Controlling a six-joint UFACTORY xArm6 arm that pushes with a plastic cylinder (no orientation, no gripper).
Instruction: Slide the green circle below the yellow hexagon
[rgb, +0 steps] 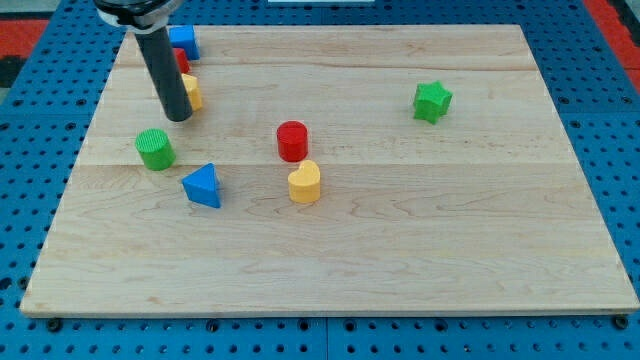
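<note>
Camera view: green circle (154, 149) was seen at left-centre, apart from the tip (179, 117) set up-right of it, just beside the half-hidden yellow hexagon (192, 92). No claw was fitted, only a rod. Blue triangle (203, 186) lay lower right.

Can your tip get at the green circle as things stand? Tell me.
Probably yes. My tip sits just above and to the view's right of the green circle, with bare board between them; the blue triangle lies off that path.

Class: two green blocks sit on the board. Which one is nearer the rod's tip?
The green circle, just below my tip toward the view's left. The green star sits far off at the view's right.
</note>
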